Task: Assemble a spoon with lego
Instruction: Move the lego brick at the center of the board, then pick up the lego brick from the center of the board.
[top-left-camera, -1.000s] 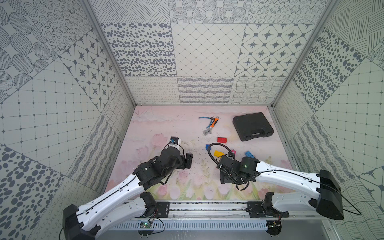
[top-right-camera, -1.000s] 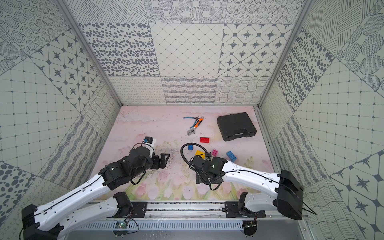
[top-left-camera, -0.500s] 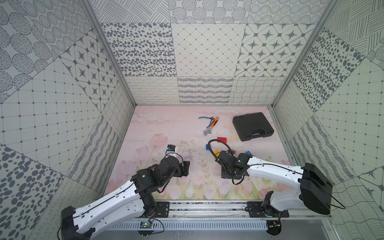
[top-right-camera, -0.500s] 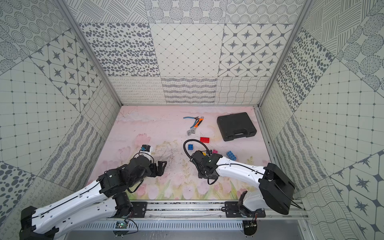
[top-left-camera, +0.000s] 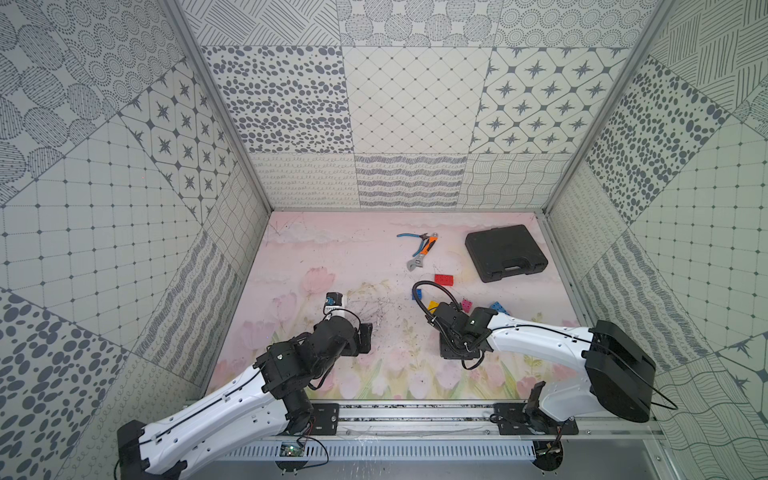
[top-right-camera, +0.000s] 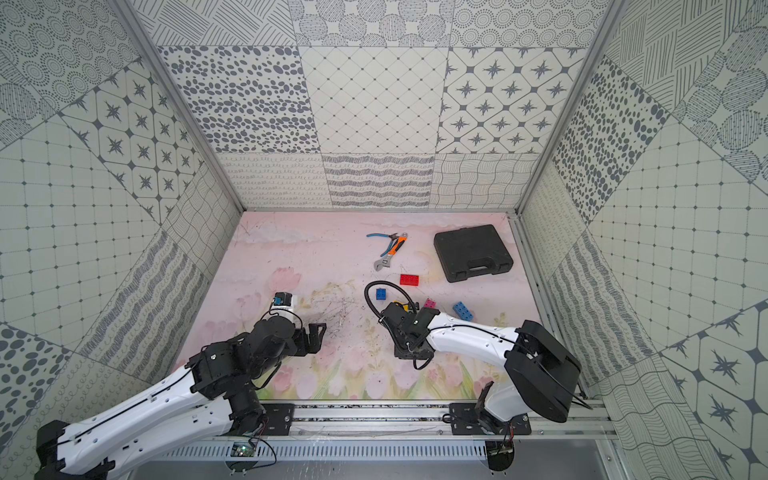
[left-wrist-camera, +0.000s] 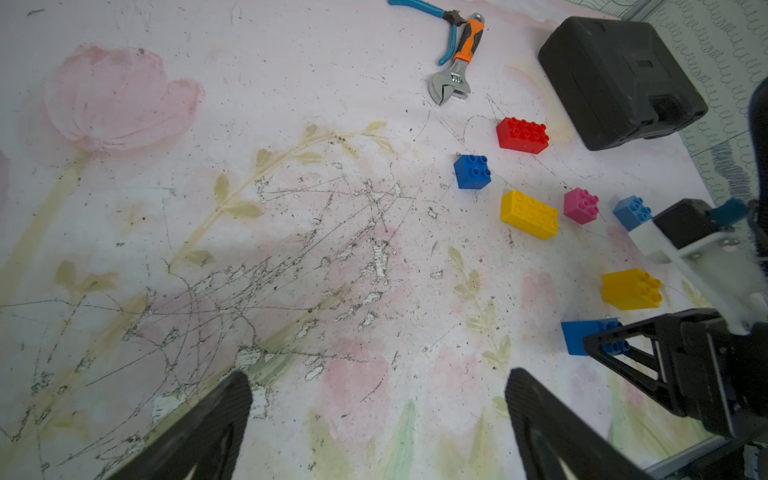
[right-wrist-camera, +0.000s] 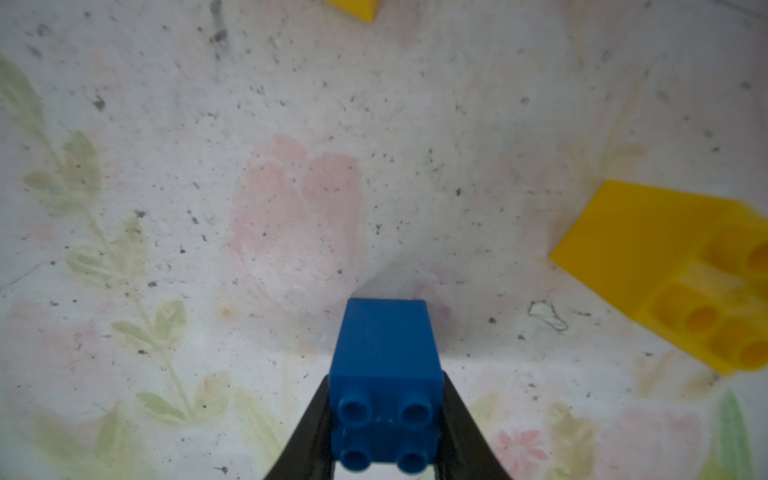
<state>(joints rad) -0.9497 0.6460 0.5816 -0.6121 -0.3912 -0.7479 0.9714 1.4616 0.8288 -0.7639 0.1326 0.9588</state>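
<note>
Since no spoon exists yet, every brick but one lies loose on the mat (top-left-camera: 332, 257). One blue brick (right-wrist-camera: 386, 340), standing upright with its studs toward the wrist camera, sits in the right claw (right-wrist-camera: 385, 376), whose jaws press both its flanks near the stud end, so it looks clamped. A yellow brick (left-wrist-camera: 631, 289), also upright, lies just beside it. In a top view the rest spread from eleven to two o'clock of that claw: a blue cube (top-left-camera: 417, 294), a long yellow brick (top-left-camera: 433, 306), a pink brick (top-left-camera: 466, 305), a light blue brick (top-left-camera: 498, 308), and a red brick (top-left-camera: 444, 279) at twelve. The left claw (left-wrist-camera: 378, 376) hangs at nine o'clock, jaws wide apart over bare mat. Gripped so near one end, the blue brick may swivel when lifted, or slip and knock its yellow neighbour.
</note>
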